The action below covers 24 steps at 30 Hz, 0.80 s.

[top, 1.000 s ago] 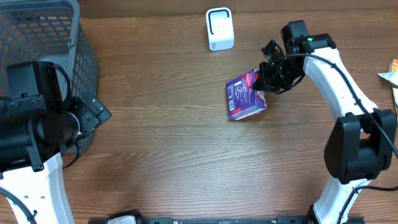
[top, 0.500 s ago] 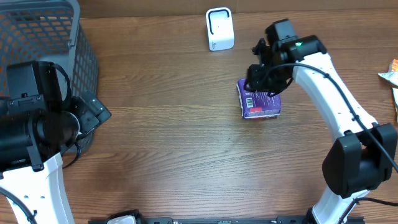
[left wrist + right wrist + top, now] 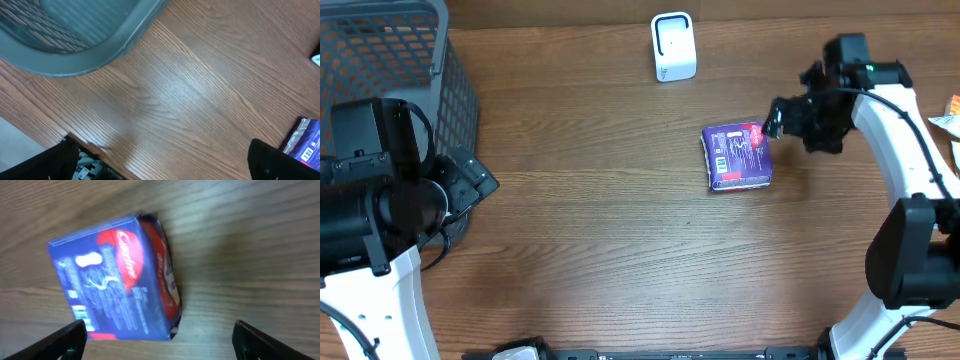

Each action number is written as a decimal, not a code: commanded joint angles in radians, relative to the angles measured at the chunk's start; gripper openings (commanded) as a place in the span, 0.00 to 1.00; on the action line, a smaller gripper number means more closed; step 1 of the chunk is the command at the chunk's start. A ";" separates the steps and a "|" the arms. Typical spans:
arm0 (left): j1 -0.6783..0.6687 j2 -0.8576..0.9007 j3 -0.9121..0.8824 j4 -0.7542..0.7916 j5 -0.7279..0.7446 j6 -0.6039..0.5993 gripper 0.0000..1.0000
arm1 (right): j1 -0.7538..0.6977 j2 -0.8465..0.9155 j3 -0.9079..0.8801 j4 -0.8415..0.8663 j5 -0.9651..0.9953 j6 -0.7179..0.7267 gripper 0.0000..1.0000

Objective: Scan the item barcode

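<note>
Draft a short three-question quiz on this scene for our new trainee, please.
1. True or false: the right gripper is clamped on the purple package.
2. Where does the grey basket stand? A. far-left corner B. beside the package C. under the right arm
3. Name the white device standing beyond the package.
Key: 1 false, its jaws are open; 2 A; 3 the barcode scanner.
</note>
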<state>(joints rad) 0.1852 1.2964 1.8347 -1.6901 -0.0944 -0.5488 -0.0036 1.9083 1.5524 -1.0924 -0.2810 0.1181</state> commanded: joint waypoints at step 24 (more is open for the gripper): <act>0.004 0.000 -0.001 0.001 -0.010 -0.016 1.00 | 0.078 -0.070 0.036 -0.011 0.124 -0.013 0.04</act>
<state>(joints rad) 0.1852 1.2964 1.8347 -1.6905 -0.0944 -0.5488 0.0280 1.9038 1.4796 -1.0645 -0.3199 0.1043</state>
